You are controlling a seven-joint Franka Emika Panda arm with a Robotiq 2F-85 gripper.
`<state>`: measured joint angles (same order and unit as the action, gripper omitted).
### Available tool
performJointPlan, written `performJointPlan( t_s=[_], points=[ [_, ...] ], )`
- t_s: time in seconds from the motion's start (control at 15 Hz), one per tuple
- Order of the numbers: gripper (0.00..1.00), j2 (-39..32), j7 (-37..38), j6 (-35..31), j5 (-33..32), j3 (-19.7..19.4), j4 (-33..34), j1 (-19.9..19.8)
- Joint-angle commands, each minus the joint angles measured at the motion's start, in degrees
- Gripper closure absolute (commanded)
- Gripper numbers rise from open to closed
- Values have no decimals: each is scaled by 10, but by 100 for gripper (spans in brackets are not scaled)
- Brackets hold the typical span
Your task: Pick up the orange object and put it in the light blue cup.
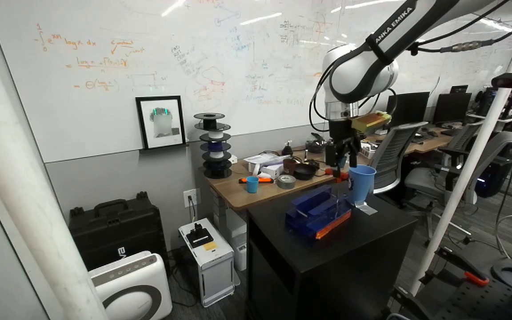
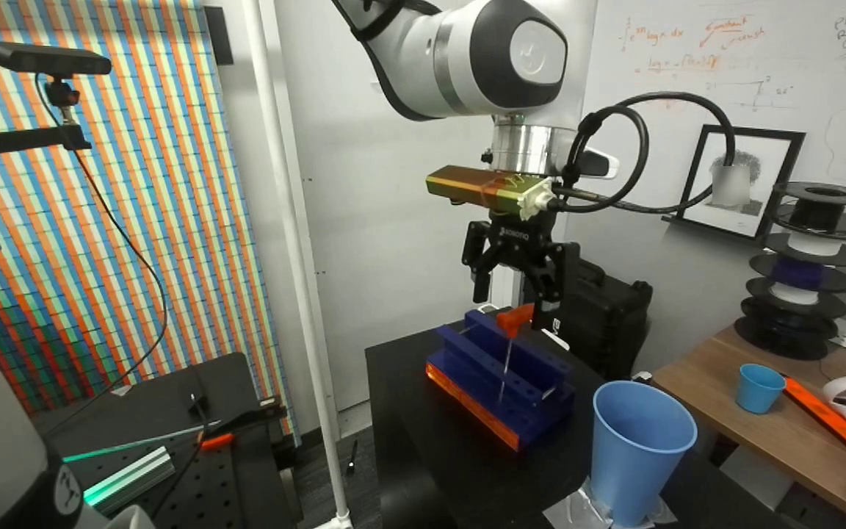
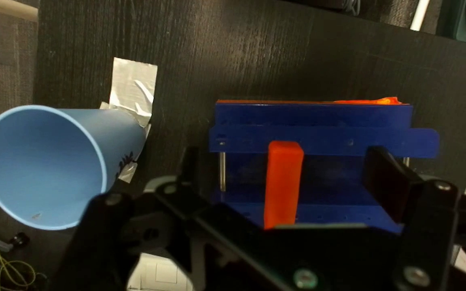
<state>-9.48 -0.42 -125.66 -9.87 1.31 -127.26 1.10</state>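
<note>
Orange object (image 2: 515, 320), not yet grasped, stands with its thin shaft (image 2: 507, 364) down in the dark blue box (image 3: 322, 139) on the worktop (image 3: 237, 60); the fingers (image 3: 383, 182) are spread wide at its 3 and 9 o'clock in the wrist view, holding nothing. Lining up for the grasp seems the step in hand; next should come a slight descent, closing on it, a straight upward pull, then a carry towards 9 o'clock, where the light blue cup (image 3: 65, 165) stands.

wearing white-and-black casing (image 2: 478, 59), silver collar (image 2: 529, 149) above black claw (image 2: 512, 301) | looping black cables (image 2: 644, 150) above claw | exposing screws (image 3: 417, 275) on claw
</note>
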Motion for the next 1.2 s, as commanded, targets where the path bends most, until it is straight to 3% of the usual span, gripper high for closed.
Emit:
performJointPlan(
  t_s=[0.0,0.27,0.53,0.67,0.73,1.13],
  points=[
    [26,-25,23,-28,-26,-2,22,11],
    [58,-32,36,-64,-41,-3,21,16],
    [86,-14,18,-69,-12,2,16,13],
    [90,7,3,-58,13,7,12,9],
    [86,17,-5,-54,26,8,10,8],
    [85,122,-42,-20,77,5,-11,7]
  ],
)
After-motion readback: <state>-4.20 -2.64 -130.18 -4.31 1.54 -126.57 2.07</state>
